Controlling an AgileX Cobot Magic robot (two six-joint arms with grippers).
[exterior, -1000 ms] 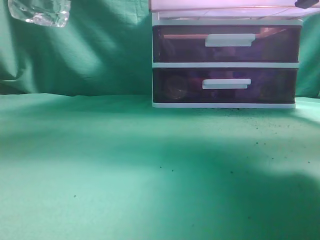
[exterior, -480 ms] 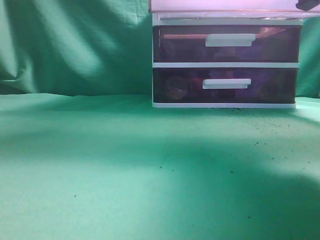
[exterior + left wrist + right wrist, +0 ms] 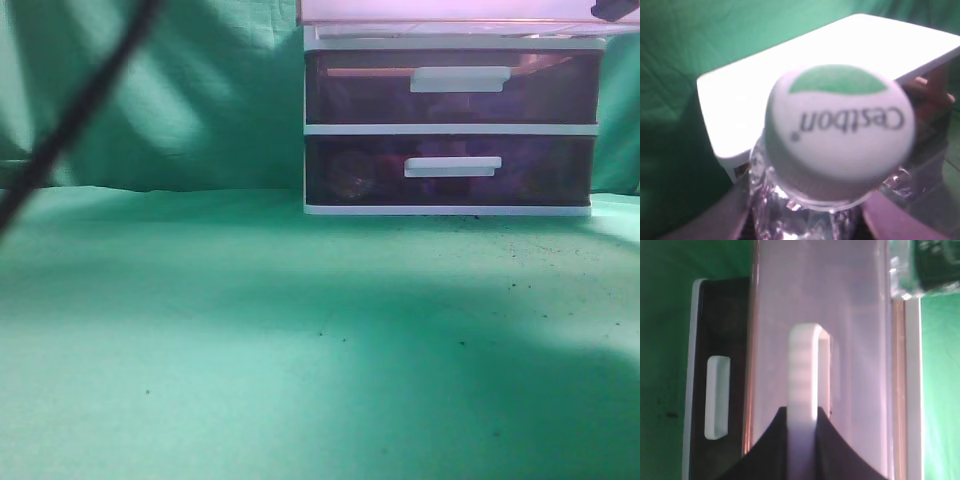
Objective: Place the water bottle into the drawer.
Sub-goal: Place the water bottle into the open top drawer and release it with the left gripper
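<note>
The water bottle (image 3: 837, 130), clear with a white and green "Cestbon" cap, fills the left wrist view. My left gripper (image 3: 810, 222) is shut on its body, a finger on each side, held high beside the white top of the drawer unit (image 3: 735, 100). The pinkish translucent drawer (image 3: 855, 340) is pulled out of the unit. My right gripper (image 3: 802, 417) is shut on its white handle (image 3: 804, 370). In the exterior view only the drawer's underside (image 3: 450, 10) shows at the top edge, with a bit of the right gripper (image 3: 615, 8); the bottle is out of view there.
Two dark purple drawers (image 3: 450, 90) (image 3: 450, 168) with white handles sit closed beneath. A dark cable (image 3: 80, 110) crosses the exterior view's upper left. Green cloth (image 3: 250, 340) covers the table and backdrop. A dark shape with clear plastic (image 3: 932, 262) shows beyond the drawer.
The bottle's base, seen at the exterior view's top left a second ago, has left that view upward. A dark cable now hangs across there. The drawer unit has not moved.
</note>
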